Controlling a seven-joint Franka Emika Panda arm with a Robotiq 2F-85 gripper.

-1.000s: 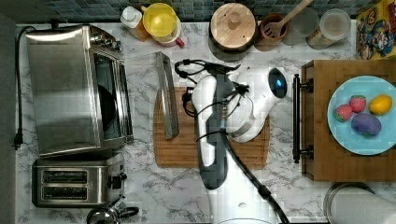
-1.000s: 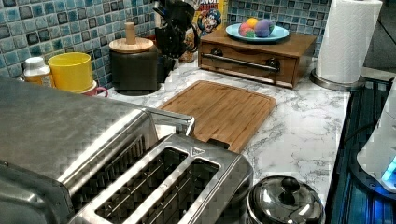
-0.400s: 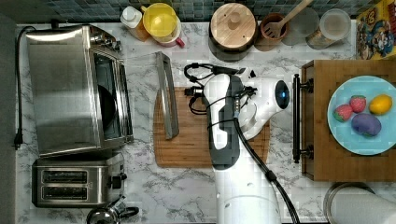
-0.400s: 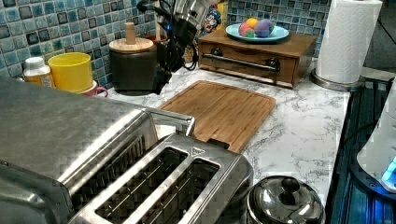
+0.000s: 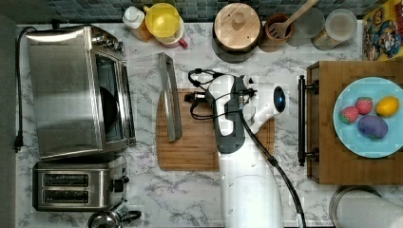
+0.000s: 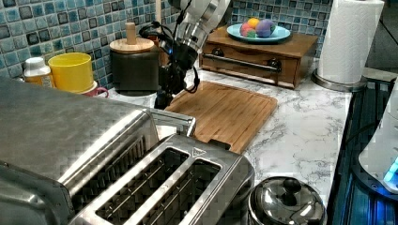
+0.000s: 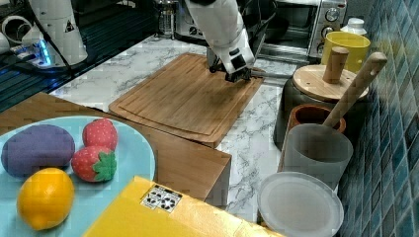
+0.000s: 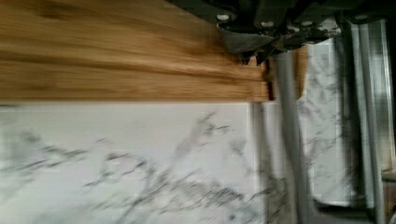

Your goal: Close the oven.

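The oven [image 5: 66, 90] is a steel box at the top view's left. Its glass door lies dropped open and flat, with the long bar handle [image 5: 169, 97] over the cutting board's left end. My gripper [image 5: 190, 97] hangs low over the board's edge, just to the top view's right of that handle. In the left view the gripper [image 6: 162, 101] points down right behind the handle [image 6: 173, 119]. The wrist view shows the fingertips [image 8: 256, 57] pressed together with nothing between them, and the handle bar [image 8: 286, 130] a short way past them.
Under the arm lies a wooden cutting board [image 5: 209, 137]. A two-slot toaster [image 5: 78, 183] stands beside the oven. A black pot with a wooden lid [image 5: 236, 26] and a yellow cup [image 5: 164, 21] line the back wall. A wooden box [image 5: 351, 121] carries a fruit plate.
The arm has come down toward the open door's handle. The oven door has not moved.
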